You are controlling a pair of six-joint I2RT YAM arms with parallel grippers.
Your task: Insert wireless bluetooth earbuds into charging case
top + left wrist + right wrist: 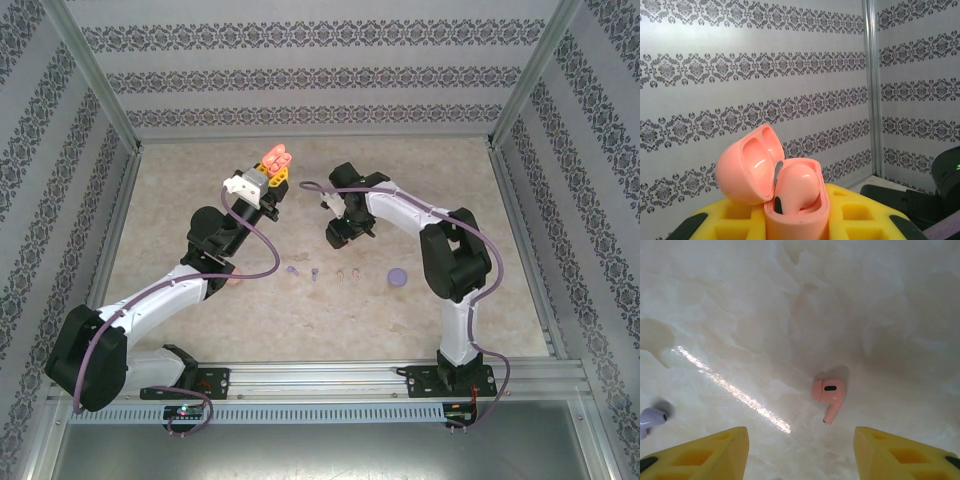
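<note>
Your left fingers (730,217) are clamped on the open pink case (796,217) and hold it up off the counter (790,300). Its lid (747,167) is swung back, and one pink bud (799,186) is seated in a socket. The other socket looks free, so I judge you are halfway through this pair.

The mate (829,395) lies flat on the counter below your right fingers (702,452). They stand apart and empty, and the bud sits somewhat nearer the right-hand one in the wrist view, its stem pointing back toward the wrist.

The next move calls for centring over that bud, lowering until the fingers straddle its head, then closing gently; it is small and smooth and could skid or flip.

Room is good: the counter around the bud is bare, and a purple bud (651,417) lies well apart at the view's left edge. From above, loose buds (315,271) and a purple case (397,277) lie nearer the bases, outside your path to the held case. The enclosure walls (300,70) stand well apart from both arms.
</note>
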